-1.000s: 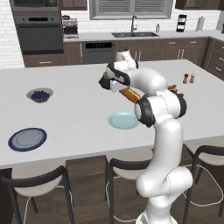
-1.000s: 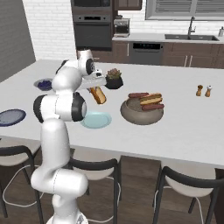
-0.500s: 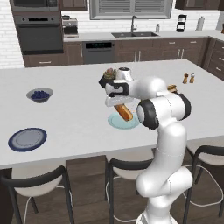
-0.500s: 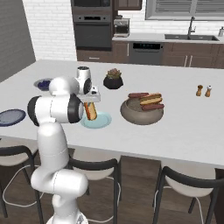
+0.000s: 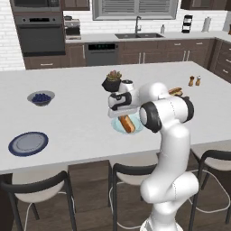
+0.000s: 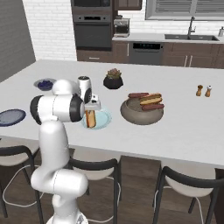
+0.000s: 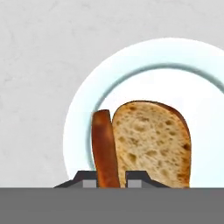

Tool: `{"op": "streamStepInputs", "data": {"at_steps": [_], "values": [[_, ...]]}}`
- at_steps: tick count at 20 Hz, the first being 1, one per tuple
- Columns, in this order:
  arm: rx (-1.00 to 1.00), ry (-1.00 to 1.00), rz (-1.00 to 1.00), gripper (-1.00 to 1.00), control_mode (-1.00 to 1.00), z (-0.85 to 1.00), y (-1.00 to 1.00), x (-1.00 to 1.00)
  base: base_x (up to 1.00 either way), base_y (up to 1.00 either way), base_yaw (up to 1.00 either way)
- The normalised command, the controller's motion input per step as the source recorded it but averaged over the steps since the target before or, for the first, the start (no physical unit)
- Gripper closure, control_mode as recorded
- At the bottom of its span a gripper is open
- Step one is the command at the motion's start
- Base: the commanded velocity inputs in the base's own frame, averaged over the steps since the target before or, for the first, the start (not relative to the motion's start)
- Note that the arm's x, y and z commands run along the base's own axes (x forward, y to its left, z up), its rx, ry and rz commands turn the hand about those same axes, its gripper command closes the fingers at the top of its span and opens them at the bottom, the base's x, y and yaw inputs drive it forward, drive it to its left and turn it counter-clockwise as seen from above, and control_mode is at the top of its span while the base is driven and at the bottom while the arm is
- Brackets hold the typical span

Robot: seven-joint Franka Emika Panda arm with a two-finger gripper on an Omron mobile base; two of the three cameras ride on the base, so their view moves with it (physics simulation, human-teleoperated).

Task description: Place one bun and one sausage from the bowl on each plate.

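Observation:
My gripper [image 7: 108, 177] is shut on a bun [image 7: 151, 142], gripping its red-brown edge, and holds it low over the pale teal plate [image 7: 144, 57]. From the base views the gripper [image 5: 124, 118] [image 6: 90, 114] hangs just over the plate [image 5: 140, 126] [image 6: 103, 119], with the bun [image 5: 127, 124] [image 6: 90, 119] lying roughly level over it. I cannot tell whether the bun touches the plate. The brown-grey bowl [image 6: 142, 114] stands right of the plate with sausages and buns [image 6: 146, 99] in it. The dark-rimmed plate [image 5: 28, 143] [image 6: 9, 117] lies far to the left.
A grey bowl of blue berries [image 5: 41, 97] [image 6: 44, 83] sits at the back left. A black plant pot [image 5: 113, 82] [image 6: 113, 79] stands behind the teal plate. Salt and pepper shakers [image 5: 194, 81] [image 6: 204, 90] are at the far right. Stools line the counter's front edge.
The arm has lowered the bun over the pale teal plate. The gripper stayed shut on it.

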Motion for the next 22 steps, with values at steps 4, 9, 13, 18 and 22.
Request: {"op": "streamStepInputs", "data": {"at_steps": [4, 9, 13, 18, 22], "values": [[0.0, 0.0, 0.0, 1.0, -1.0, -0.12, 0.0, 0.29, 0.0, 0.0, 0.0], [0.0, 0.01, 0.0, 1.0, -1.0, -0.09, 0.02, 0.14, 0.0, 0.0, 0.0], [0.0, 0.03, 0.0, -1.0, -1.0, -0.08, 0.01, 0.03, 0.0, 0.0, 0.0], [0.0, 0.01, 0.0, -1.0, -1.0, -0.01, 0.0, 0.01, 0.0, 0.0, 0.0], [0.0, 0.0, 0.0, -1.0, -1.0, 0.06, 0.0, 0.0, 0.0, 0.0, 0.0]]}}
